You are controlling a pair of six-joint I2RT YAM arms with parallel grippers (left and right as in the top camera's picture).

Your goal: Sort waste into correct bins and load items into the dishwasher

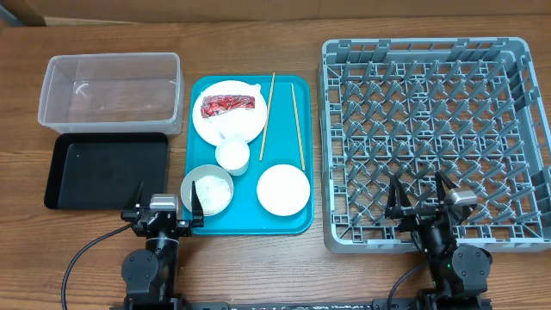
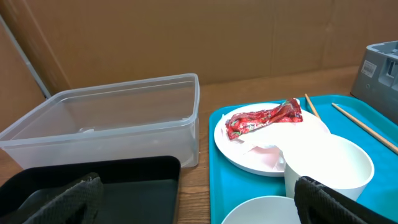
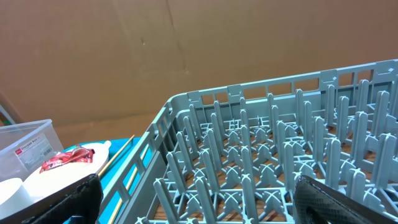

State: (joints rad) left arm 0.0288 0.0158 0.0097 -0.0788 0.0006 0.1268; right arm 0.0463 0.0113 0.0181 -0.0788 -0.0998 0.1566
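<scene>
A red wrapper lies on a white napkin on a white plate on the teal tray. The wrapper also shows in the left wrist view. A small white cup, a grey-green bowl with rice, a white bowl and two chopsticks share the tray. The clear tub and black tray are at left. The grey dish rack is at right. My left gripper is open at the tray's near left corner. My right gripper is open over the rack's near edge.
The wooden table runs along the front. A brown cardboard wall stands behind the tub and the rack. The rack holds nothing. The tub and black tray hold nothing I can see.
</scene>
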